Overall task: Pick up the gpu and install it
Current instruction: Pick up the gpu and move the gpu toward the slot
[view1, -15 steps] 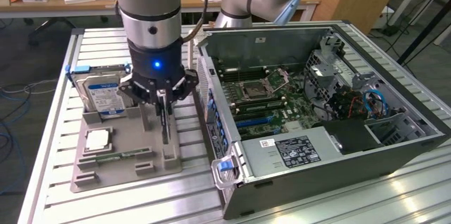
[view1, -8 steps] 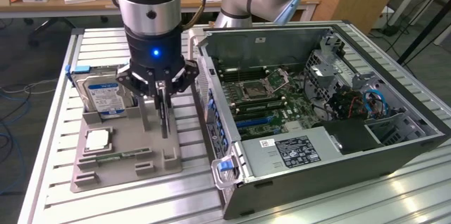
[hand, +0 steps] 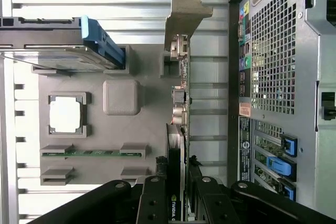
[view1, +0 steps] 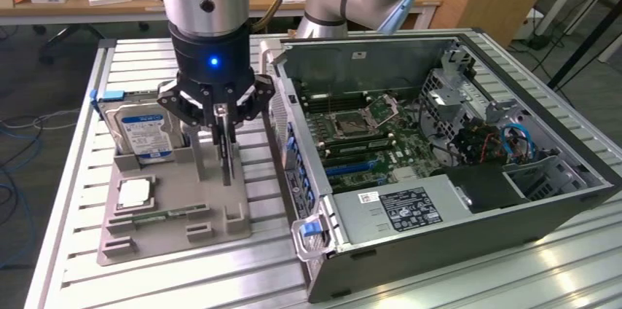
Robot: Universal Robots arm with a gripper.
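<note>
Black gripper clamps the upright gpu, hiding the card's top edge.

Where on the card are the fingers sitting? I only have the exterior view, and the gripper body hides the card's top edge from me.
Observer: In the wrist view the gripper straddles the gpu at the end away from its silver bracket, with its fingers against both faces.
Operator: Is that bracket touching the case?
Observer: No, a gap shows between the bracket and the computer case's rear panel.
Operator: Any marking to confirm it is the right card?
Observer: NVIDIA lettering shows on the card's edge between the fingers.
</note>
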